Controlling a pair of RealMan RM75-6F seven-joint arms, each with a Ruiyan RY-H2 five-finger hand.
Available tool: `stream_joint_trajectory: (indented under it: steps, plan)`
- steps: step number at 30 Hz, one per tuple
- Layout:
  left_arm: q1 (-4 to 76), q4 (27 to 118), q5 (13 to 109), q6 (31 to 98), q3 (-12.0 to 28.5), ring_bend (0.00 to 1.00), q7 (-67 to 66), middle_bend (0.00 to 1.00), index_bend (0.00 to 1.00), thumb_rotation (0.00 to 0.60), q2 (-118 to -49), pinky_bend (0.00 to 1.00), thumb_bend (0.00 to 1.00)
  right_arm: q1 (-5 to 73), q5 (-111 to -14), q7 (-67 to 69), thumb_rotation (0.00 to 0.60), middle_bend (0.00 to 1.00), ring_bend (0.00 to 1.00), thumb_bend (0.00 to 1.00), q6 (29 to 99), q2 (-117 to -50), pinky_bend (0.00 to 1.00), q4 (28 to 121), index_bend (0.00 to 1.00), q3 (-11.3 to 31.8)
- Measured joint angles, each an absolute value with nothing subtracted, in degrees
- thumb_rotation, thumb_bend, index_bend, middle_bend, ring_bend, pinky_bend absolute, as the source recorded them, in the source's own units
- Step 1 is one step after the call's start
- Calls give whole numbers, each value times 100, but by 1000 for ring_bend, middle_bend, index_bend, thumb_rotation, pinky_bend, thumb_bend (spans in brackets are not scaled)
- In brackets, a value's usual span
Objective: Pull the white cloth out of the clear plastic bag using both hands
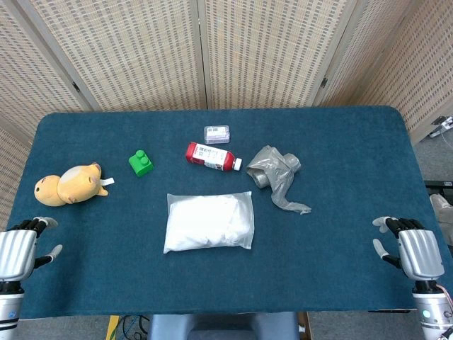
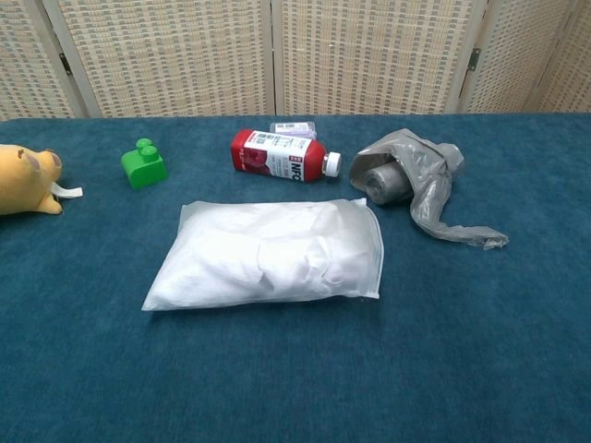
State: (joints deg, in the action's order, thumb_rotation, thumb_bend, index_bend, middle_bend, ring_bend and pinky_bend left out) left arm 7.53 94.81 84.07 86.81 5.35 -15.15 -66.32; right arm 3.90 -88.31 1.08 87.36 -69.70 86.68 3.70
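Lab-like test setup: blue-carpeted table, woven folding screens behind

Folding screen of woven cane panels in pale frames stands directly behind the table. Table covered in dark teal cloth. Lighting even.

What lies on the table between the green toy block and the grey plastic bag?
In the head view, the red-labelled bottle lies on its side between the green toy block and the grey plastic bag.
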Motion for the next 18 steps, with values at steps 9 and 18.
stream_joint_trajectory:
  steps: [9, 18]
  plan:
    - [858, 9672, 8423, 8574, 578, 471, -1608, 470, 388, 600, -6516, 619, 168, 311, -8809, 257, 600, 455, 438, 266, 8764, -6911, 437, 8586, 430, 310]
    - [1177, 10060, 8707, 8399, 679, 340, -1563, 307, 173, 600, -6552, 383, 100, 275, -8775, 214, 600, 311, 293, 139, 8756, -6558, 379, 8805, 382, 312]
